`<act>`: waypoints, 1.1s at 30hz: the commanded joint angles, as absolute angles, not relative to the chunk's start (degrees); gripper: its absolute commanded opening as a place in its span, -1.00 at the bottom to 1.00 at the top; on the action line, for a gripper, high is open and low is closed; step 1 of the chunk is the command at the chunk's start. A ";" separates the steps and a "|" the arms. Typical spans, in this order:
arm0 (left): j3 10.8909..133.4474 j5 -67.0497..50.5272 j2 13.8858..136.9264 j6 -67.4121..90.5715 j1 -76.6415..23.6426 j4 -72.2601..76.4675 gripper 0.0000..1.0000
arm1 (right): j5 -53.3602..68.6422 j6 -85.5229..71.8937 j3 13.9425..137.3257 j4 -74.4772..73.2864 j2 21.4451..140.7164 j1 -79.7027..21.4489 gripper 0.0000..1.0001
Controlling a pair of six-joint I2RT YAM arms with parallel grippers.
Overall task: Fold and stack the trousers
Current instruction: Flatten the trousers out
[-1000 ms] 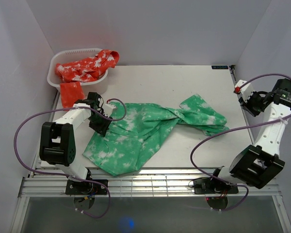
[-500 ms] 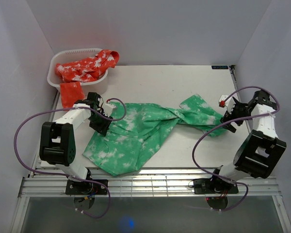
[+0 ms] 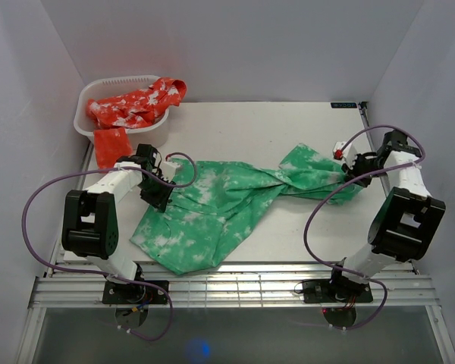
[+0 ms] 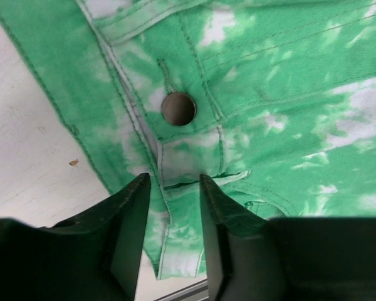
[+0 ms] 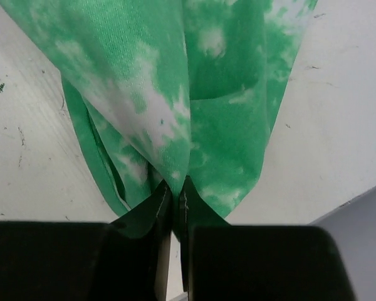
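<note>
**While one end is pinched and the other only straddled, a pull is risking a drag**

Trousers (image 3: 235,205) are lying spread across the middle of the table (image 3: 273,125), waist to the left, legs running right with a twist about halfway along.

- Left gripper (image 4: 172,182) is sitting at the waistband just below the button (image 4: 178,108). Its jaws are standing partly apart over flat cloth, not visibly pinching it.
- Right gripper (image 5: 175,188) is clamping a gathered bit of the leg end, jaws closed tight on it.

Risks, as I am judging them:
- With the waist unclamped, any pull from the right is likely dragging the whole garment instead of straightening it.
- The twist is probably tightening under tension.
- The right-hand pinch is looking thin and may be slipping off.
- The right arm's purple cable (image 3: 312,220) is trailing beside the cloth and could be snagging it.

Against a second ago: the right arm is now in from the table's right edge. The leg end is bunching up toward it. The left arm, waist and basket (image 3: 87,125) are sitting unchanged.
</note>
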State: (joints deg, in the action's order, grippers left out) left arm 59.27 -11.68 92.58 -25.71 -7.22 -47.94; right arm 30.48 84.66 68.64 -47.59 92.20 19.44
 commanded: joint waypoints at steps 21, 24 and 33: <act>57.82 -23.45 84.81 -18.30 -6.06 -41.48 -0.25 | 9.94 80.43 84.64 -55.82 86.20 15.39 -0.85; 63.27 -27.94 86.74 -16.35 -6.50 -41.22 -0.06 | 6.33 76.04 87.35 -55.54 95.25 14.15 -0.85; 78.03 -19.18 102.20 -8.53 -17.30 -29.01 0.29 | 3.69 71.80 87.73 -55.37 100.82 14.06 -0.84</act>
